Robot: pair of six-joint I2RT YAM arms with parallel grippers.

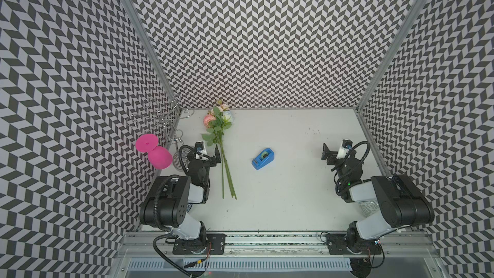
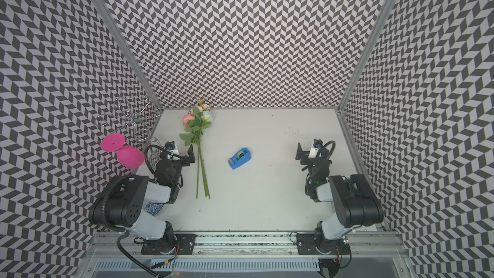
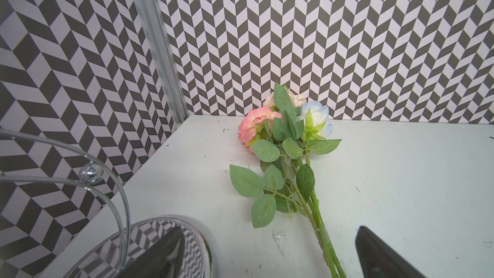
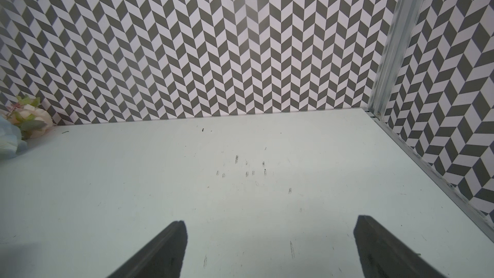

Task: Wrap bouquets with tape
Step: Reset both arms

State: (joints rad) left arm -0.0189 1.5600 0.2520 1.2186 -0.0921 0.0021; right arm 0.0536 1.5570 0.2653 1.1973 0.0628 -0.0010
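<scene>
At the far left, against the chevron wall point(image 1: 66, 89), a pink goblet point(image 1: 157, 153) hangs upside down from a silver wire stand point(image 1: 160, 119). The stand's metal base sits on the white table point(image 1: 294, 188) beside the left arm. In a top view, a blue-and-white patterned dish point(image 2: 153, 208) peeks out from under that arm.

The left gripper point(image 3: 270, 229) points toward the far wall with its jaws wide apart and nothing between the pads. Its right finger point(image 1: 217, 153) stands just beside the stems, though contact cannot be told.

The bouquets point(image 1: 216, 127) lie flat on the left half of the table. Their pink, peach and white blooms rest in the far corner against the back wall, and three green stems run toward the near edge, fanning slightly at the cut ends.

Right of the stems, near the table's middle and well apart from both grippers, sits the tape point(image 1: 263, 159). It is a blue dispenser with a pale green roll, and any lettering on it is too small to read.

On the right, the right gripper point(image 4: 270, 220) also faces the far wall, jaws spread and empty, over bare scuffed tabletop.
</scene>
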